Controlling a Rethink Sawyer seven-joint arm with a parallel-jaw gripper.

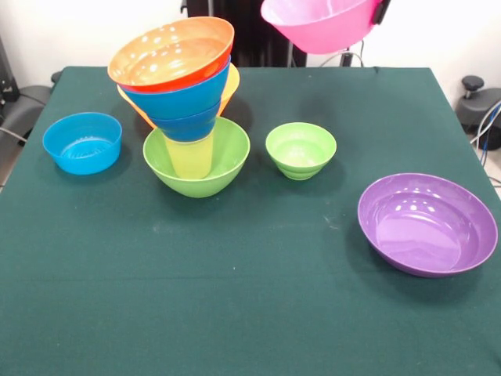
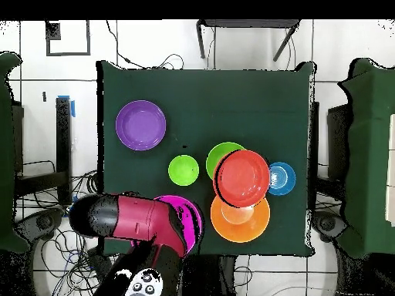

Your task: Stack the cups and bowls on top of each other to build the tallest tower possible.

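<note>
The tower stands left of centre: a large lime-green bowl (image 1: 223, 160) holds the pale yellow tumbler (image 1: 190, 157), with blue bowls (image 1: 192, 102) on it and a red-orange bowl (image 1: 172, 51) on top, tilted. From overhead the red-orange bowl (image 2: 243, 177) covers most of the green one (image 2: 218, 156). A pink bowl (image 1: 321, 23) hangs in the air over the table's far edge, right of the tower. My gripper (image 1: 380, 11) holds it by the rim; only a black part shows. Overhead, my arm (image 2: 131, 220) covers most of the pink bowl (image 2: 193, 220).
An orange bowl (image 1: 230, 90) sits just behind the tower (image 2: 241, 222). A low light-blue bowl (image 1: 82, 142) is to its left, a small lime-green bowl (image 1: 300, 149) to its right, and a wide purple bowl (image 1: 427, 225) at the front right.
</note>
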